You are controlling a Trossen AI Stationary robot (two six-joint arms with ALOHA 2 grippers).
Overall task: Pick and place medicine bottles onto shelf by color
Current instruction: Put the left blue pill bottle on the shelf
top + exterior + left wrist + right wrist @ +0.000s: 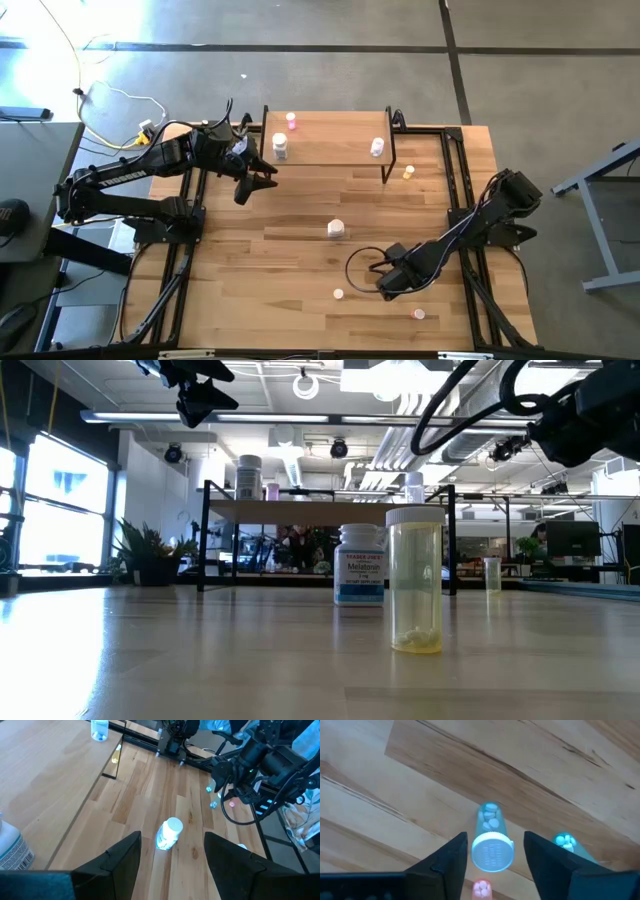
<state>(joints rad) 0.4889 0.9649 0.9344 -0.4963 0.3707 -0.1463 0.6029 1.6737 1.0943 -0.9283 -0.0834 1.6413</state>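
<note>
White-capped bottle (492, 851): clear-walled, a few pills inside, standing on the table (260, 300) near the front right, between the right gripper's fingers.
Right gripper (495, 838): released, one finger on each side of the cap with a sliver of gap both ways; nothing grasped yet.
Step in hand: judged to be the pick-up of this bottle.
Doing it well: centre the cap between the fingers, come down far enough to grip the body below the cap, then close gently so the light bottle does not tip or squirt out.
Watch for: two neighbours just beside it, a second clear bottle (566, 842) and a pink one (481, 890); the outer finger could knock either.
Shelf (330, 155): at the back of the table, well apart from the right gripper, so a long carry follows.
Bottles on shelf: three, namely a pink one (291, 120) and a white one (280, 146) at the left end, and another white one (377, 148) at the right end.
Bottles on table, high view: four, namely a large white one (336, 229) mid-table, an orange one (408, 173) just off the shelf's right leg, a pale one (339, 294) and a pink one (418, 314) at the front.
Total: seven countable from above; the gripper hides at least one more there.
Left gripper (255, 185): released and empty, raised by the shelf's left front corner.
Arms: two.
</note>
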